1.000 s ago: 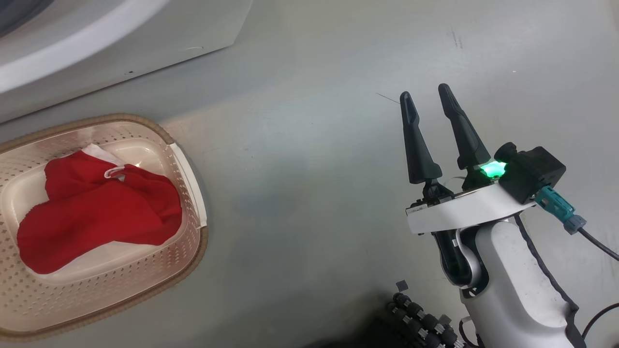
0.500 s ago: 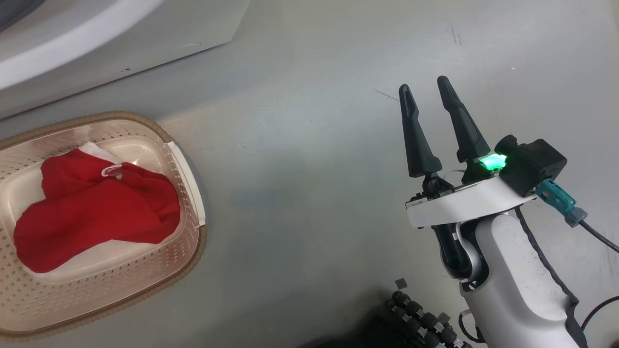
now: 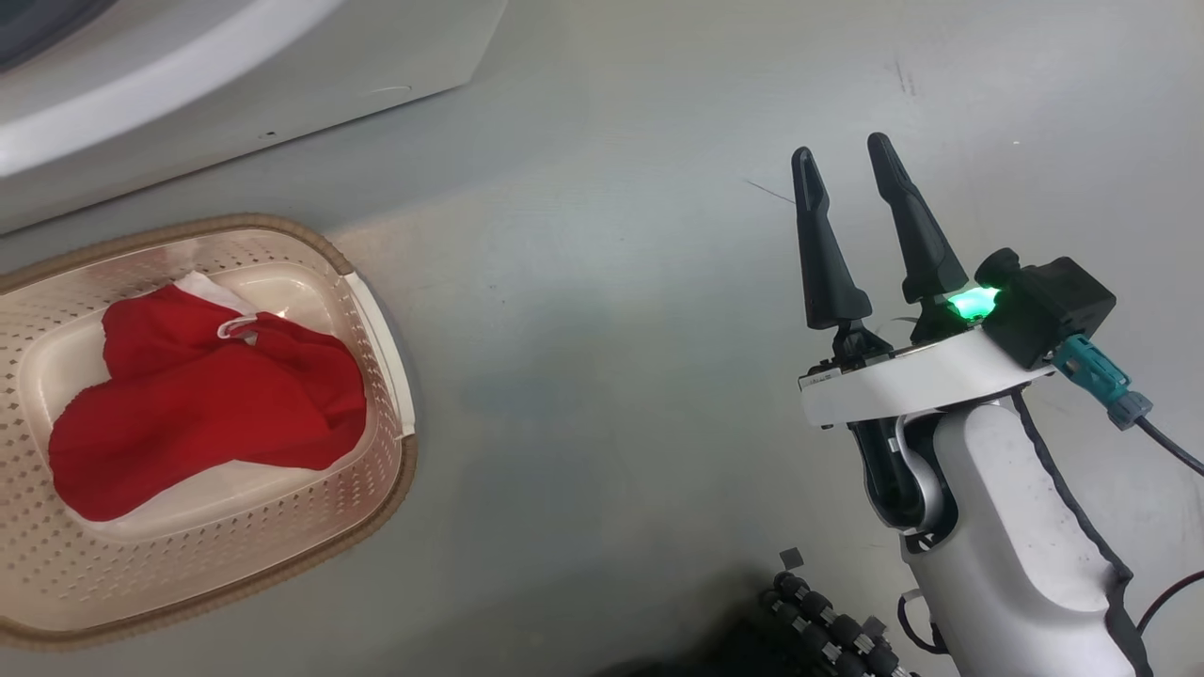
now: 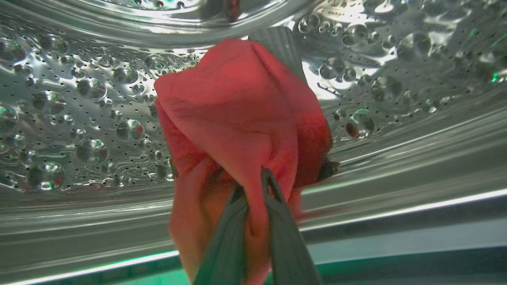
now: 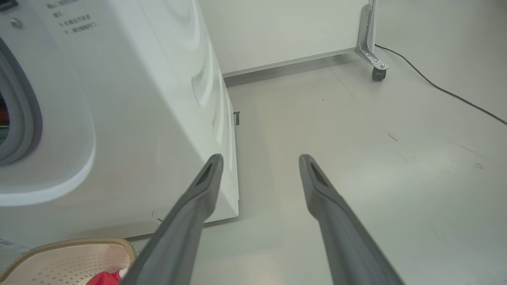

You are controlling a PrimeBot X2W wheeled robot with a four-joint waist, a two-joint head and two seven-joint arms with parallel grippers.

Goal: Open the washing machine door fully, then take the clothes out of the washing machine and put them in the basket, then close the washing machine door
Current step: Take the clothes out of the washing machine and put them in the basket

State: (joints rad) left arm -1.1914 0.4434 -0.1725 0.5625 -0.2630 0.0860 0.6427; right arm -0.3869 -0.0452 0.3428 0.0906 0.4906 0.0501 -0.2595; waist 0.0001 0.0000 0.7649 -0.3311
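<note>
Inside the washing machine's steel drum (image 4: 79, 118), my left gripper (image 4: 252, 180) is shut on a fold of a red garment (image 4: 237, 111), which bunches up around its fingers. More red clothes (image 3: 207, 414) lie in the cream basket (image 3: 315, 243) on the floor in front of the white washing machine (image 3: 235, 103). My right gripper (image 3: 842, 149) hangs open above bare floor, well to the right of the basket, with nothing between its fingers. In the right wrist view the right gripper (image 5: 261, 158) points past the machine's front corner (image 5: 138, 99). The washing machine door is out of view.
The machine's grey drum seal (image 5: 23, 111) shows at the far left. A white panel on a castor leg (image 5: 374, 63) stands behind the machine, and a black cable (image 5: 447, 93) runs across the grey floor. Open floor lies between the basket (image 5: 71, 243) and my right arm.
The head camera has shifted a little, so the whole picture has slid. My left gripper has closed. The right gripper stays open, and the basket and its clothes lie as before.
</note>
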